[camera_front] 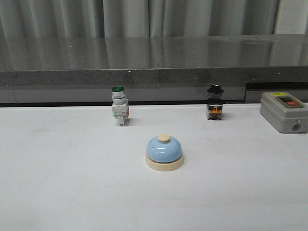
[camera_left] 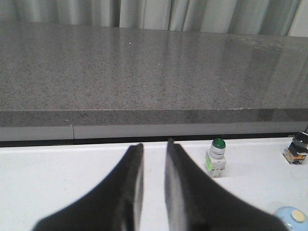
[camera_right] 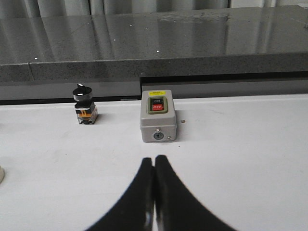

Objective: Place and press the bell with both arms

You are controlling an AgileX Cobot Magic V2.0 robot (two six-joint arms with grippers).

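Note:
The light-blue bell (camera_front: 164,153), with a cream base and cream button, stands upright on the white table near the middle in the front view. Neither arm shows in the front view. In the left wrist view my left gripper (camera_left: 154,145) is open with a narrow gap and holds nothing. The bell (camera_left: 292,219) peeks in at the corner of that view, apart from the fingers. In the right wrist view my right gripper (camera_right: 154,159) is shut and empty over bare table. A cream sliver of the bell's base (camera_right: 1,174) shows at the edge of that view.
A green-capped white switch (camera_front: 119,106) and a black-knobbed switch (camera_front: 215,102) stand behind the bell near the table's back edge. A grey box with red and black buttons (camera_front: 284,111) sits at the back right. A dark stone ledge (camera_front: 154,57) runs behind the table.

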